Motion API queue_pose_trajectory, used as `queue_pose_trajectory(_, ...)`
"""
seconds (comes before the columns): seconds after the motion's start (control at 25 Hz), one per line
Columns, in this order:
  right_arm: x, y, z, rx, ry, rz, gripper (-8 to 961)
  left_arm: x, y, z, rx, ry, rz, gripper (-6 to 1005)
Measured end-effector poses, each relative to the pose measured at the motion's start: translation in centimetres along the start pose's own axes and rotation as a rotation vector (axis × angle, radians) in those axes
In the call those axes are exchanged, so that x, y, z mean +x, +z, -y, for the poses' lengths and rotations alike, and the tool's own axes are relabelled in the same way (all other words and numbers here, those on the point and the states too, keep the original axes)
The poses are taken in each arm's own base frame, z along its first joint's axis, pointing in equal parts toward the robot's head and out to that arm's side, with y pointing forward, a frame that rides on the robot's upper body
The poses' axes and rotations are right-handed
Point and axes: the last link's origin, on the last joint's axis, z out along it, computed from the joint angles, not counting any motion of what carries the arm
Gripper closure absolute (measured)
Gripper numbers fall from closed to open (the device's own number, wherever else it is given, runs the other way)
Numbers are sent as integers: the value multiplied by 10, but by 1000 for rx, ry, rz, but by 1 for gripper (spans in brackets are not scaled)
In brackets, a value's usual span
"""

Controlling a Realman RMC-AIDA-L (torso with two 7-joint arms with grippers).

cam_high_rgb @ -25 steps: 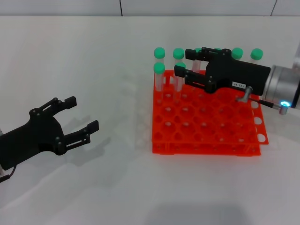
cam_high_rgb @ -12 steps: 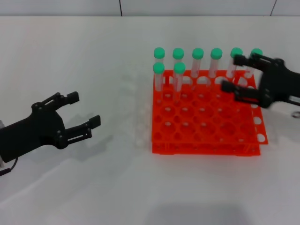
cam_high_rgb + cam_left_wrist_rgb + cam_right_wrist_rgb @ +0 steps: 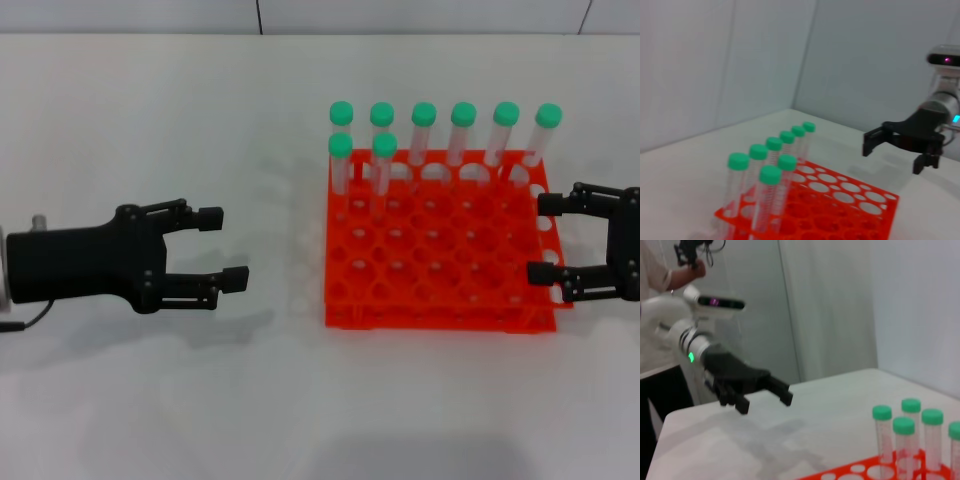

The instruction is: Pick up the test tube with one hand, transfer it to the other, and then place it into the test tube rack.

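Observation:
Several identical green-capped test tubes (image 3: 383, 170) stand upright in the orange rack (image 3: 440, 300): a back row and two in the second row. I cannot tell which is the task's tube. No tube lies on the table or sits in a gripper. My left gripper (image 3: 225, 247) is open and empty, left of the rack, fingers pointing at it. My right gripper (image 3: 543, 240) is open and empty at the rack's right edge. The left wrist view shows the rack (image 3: 840, 200), the tubes (image 3: 771, 192) and the right gripper (image 3: 894, 156). The right wrist view shows the left gripper (image 3: 764, 401) and tubes (image 3: 912, 437).
The white table (image 3: 150, 120) stretches left and in front of the rack. A grey wall stands behind it. A person (image 3: 660, 275) stands behind my left arm in the right wrist view.
My right gripper has drawn back from over the rack's back rows to its right edge, open and empty. My left gripper has moved right toward the rack and levelled out.

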Motion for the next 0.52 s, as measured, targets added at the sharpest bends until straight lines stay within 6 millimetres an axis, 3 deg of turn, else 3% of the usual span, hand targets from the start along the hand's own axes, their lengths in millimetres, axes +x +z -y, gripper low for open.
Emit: queue_pose_trajectory(0.52,2,-3,-4,-62,7,-58,68,29,13,9,-128,30,129,129)
